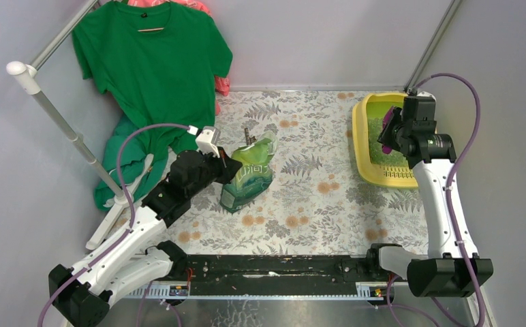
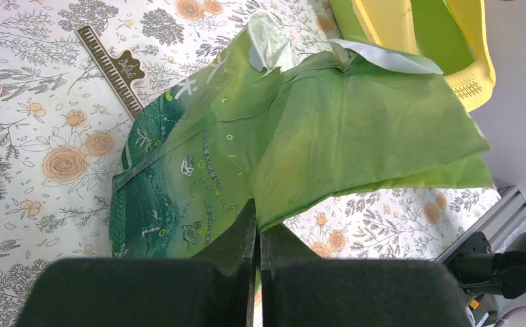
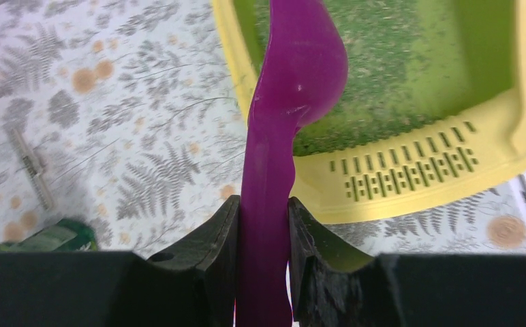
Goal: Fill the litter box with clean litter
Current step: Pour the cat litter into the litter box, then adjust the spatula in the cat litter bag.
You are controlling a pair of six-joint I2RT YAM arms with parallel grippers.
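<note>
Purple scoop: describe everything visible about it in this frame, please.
The purple scoop looks like glossy one-piece plastic: a long narrow handle widening into a rounded bowl. The right gripper holds it, jaws clamped on the handle's sides. Its bowl reaches past the slotted rim of the yellow litter box, above the green litter; whether it touches the granules is unclear.

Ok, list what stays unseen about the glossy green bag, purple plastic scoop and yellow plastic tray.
Glossy green printed bag: contents, left wrist view, its folded top covers the mouth.
Purple plastic scoop: bowl's load, right wrist view, only its back shows.
Yellow plastic litter tray: right side, top view, right arm covers it.
</note>
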